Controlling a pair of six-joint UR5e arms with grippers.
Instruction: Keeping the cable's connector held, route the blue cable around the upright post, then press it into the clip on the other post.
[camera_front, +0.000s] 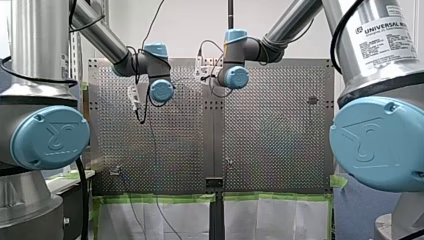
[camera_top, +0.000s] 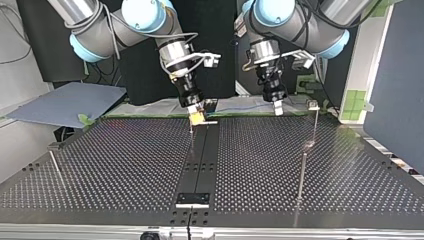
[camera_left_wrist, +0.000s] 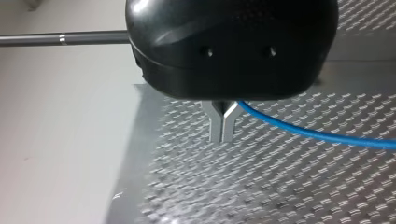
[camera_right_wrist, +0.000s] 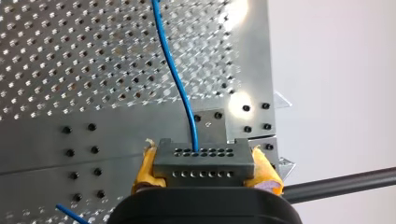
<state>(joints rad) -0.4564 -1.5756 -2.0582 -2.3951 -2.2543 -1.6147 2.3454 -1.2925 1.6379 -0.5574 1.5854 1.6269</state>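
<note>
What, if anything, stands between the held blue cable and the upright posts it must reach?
Nothing visible does. In the top view the blue cable runs between my right claw, shut on the connector, and my left claw. Only open perforated table lies between it and the posts.

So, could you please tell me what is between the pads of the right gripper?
The yellow pads of my right gripper clamp a grey connector, with the blue cable leaving its holes. The connector's lower part is hidden by the gripper's black body.
</note>
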